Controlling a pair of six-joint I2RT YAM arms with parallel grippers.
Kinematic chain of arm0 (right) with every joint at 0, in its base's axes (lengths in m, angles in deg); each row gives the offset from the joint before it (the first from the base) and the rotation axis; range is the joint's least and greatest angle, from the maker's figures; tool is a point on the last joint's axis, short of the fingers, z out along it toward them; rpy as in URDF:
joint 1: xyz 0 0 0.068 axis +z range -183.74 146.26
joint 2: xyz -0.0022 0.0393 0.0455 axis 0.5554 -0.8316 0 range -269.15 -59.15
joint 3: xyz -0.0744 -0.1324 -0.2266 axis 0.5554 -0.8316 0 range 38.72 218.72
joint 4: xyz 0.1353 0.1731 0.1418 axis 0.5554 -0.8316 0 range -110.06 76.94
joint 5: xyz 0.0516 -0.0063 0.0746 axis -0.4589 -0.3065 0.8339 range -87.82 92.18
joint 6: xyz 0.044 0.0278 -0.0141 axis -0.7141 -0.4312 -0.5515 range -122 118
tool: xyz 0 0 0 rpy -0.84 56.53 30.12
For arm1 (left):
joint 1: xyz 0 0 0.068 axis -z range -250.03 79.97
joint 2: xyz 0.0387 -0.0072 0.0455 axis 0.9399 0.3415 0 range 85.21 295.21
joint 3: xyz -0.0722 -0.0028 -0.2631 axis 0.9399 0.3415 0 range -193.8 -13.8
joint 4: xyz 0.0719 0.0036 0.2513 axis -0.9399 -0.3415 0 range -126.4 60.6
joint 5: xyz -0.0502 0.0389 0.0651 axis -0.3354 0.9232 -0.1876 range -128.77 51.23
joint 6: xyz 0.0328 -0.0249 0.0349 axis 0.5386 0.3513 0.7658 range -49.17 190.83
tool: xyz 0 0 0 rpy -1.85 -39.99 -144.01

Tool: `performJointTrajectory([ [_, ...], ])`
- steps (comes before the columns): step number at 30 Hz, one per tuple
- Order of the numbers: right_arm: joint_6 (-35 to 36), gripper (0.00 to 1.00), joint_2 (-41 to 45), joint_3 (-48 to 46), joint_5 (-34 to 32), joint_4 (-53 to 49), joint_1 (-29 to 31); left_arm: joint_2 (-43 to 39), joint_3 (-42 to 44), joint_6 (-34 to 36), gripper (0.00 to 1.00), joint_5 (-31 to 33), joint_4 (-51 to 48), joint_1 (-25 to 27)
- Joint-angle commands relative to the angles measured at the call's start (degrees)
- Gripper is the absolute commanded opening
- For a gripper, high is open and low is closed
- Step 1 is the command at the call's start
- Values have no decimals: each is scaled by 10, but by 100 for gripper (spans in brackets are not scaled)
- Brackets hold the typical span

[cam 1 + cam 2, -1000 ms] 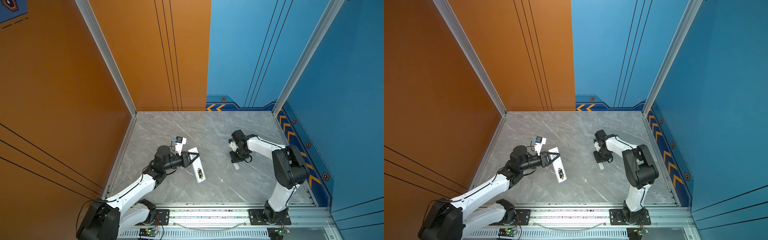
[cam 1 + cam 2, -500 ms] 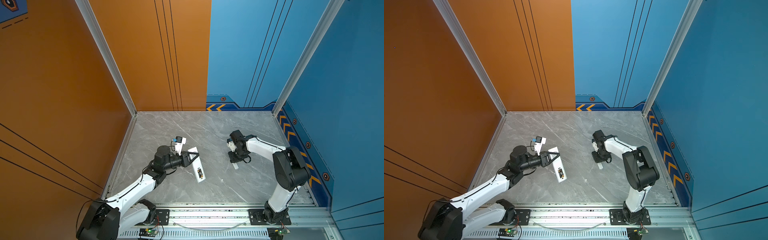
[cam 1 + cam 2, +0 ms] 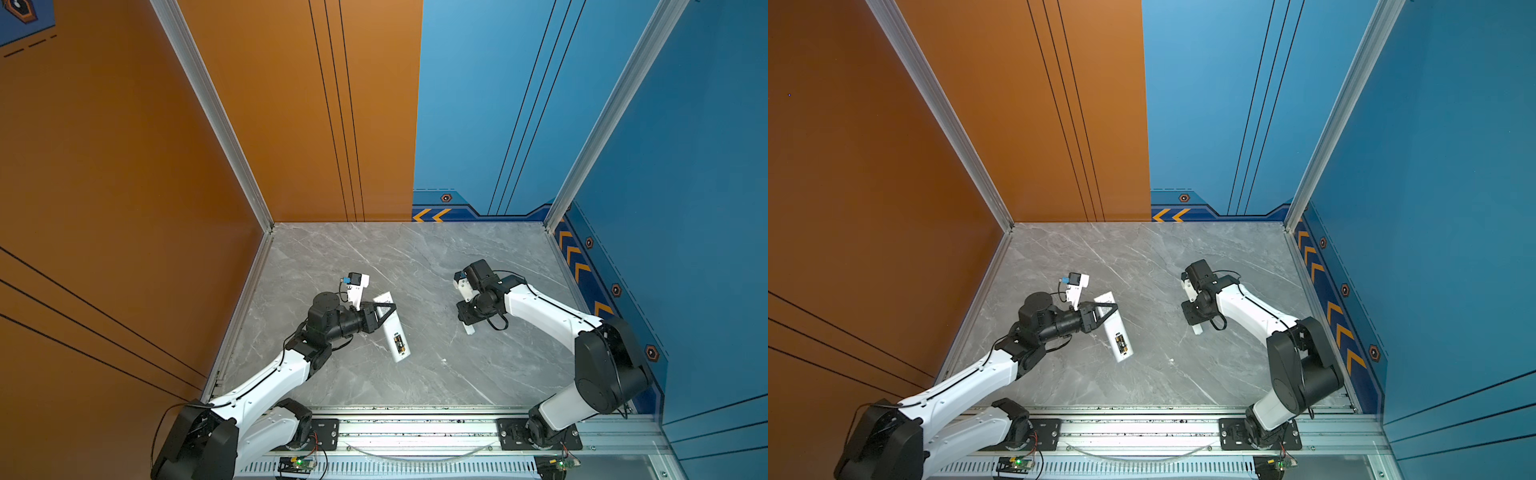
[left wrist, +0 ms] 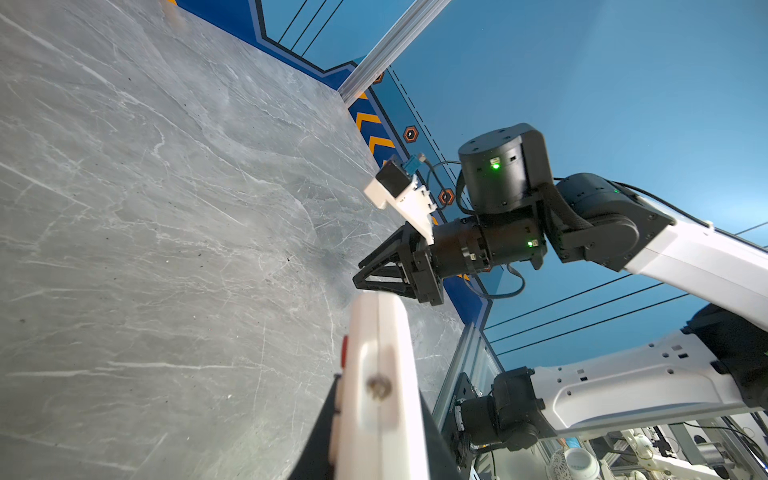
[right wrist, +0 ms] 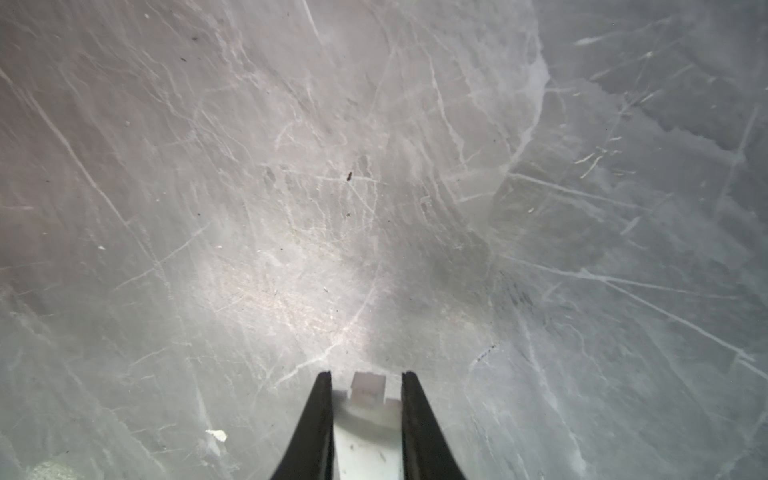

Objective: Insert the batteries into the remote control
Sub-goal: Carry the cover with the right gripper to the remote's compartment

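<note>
Two tools clamped, left tool (image 3: 388, 312) on remote control (image 3: 394, 333) near one end, right tool (image 5: 366, 375) on white cover (image 5: 365, 440).

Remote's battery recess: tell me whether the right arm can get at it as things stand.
Probably yes. The recess faces up near the free end of the remote, clear of the left gripper, with open table between it and the right gripper, which is shut on the white cover.

Smooth grey marble-look desk (image 3: 436, 266) with white veins and soft sheen, remote control (image 3: 390, 328) in smooth white plastic, small cover piece (image 5: 365, 436) in matt white plastic, matt black jaws, brushed metal rail (image 3: 415, 430), matt orange wall panel (image 3: 291, 104)
</note>
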Motion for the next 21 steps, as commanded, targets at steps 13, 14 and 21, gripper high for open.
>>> performJointTrajectory([
  [13, -76, 10, 146, -44, 9, 90, 85, -12, 7, -14, 0, 28, 5, 0],
  [14, -78, 10, 154, -44, 5, 94, 95, -13, 7, -16, 0, 28, 5, 0],
  [21, -88, 9, 187, -41, -12, 115, 145, -15, 7, -23, 0, 31, 6, -5],
])
